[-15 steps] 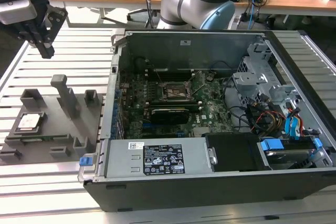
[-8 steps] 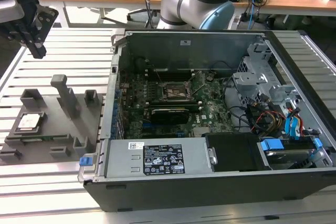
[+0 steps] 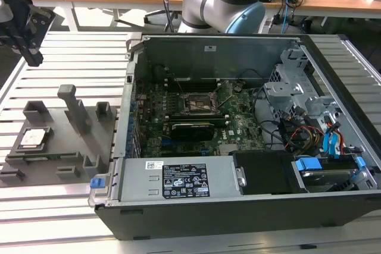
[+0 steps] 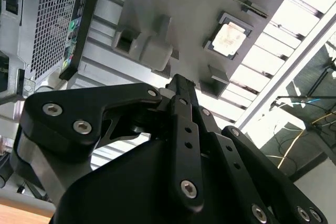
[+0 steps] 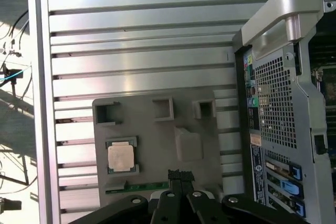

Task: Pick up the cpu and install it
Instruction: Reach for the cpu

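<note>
One cpu (image 3: 34,139) lies flat in a pocket of the grey fixture plate (image 3: 62,147) (beside the open computer case (image 3: 178,218)). The gripper (image 5: 179,174) hangs above the plate, jaws together and empty, clear of the cpu.

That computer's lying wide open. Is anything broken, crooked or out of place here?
Nothing stands out. The computer case lies open on the slatted table, with no loose parts visibly spilled. The cpu sits flat and square in its pocket on the grey fixture plate. The cables inside the case look untidy, not damaged.
</note>
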Available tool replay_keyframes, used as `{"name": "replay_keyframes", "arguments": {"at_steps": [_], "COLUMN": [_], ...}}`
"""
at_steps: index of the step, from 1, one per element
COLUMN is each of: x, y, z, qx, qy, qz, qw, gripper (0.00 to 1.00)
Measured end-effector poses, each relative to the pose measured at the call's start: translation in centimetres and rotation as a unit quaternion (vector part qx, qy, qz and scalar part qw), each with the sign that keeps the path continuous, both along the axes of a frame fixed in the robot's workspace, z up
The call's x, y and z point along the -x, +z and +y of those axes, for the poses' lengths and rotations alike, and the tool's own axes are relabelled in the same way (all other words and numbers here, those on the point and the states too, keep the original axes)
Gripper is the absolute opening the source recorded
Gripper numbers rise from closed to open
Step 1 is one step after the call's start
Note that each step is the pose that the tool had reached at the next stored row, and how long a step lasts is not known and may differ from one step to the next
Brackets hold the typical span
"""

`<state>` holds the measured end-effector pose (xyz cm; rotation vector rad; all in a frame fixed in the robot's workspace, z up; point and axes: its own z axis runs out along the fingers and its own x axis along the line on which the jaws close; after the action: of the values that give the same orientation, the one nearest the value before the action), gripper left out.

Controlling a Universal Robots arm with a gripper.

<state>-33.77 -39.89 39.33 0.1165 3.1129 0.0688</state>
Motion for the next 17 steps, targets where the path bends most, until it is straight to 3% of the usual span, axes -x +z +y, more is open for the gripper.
{"name": "replay_keyframes", "arguments": {"at_steps": [17], "x": [2.88], "y": [0.00], "z": [0.00], "qx": [0.0000], "qy": [0.000], "qz": [0.0000], "qw": [1.0000], "gripper": [0.11]}}
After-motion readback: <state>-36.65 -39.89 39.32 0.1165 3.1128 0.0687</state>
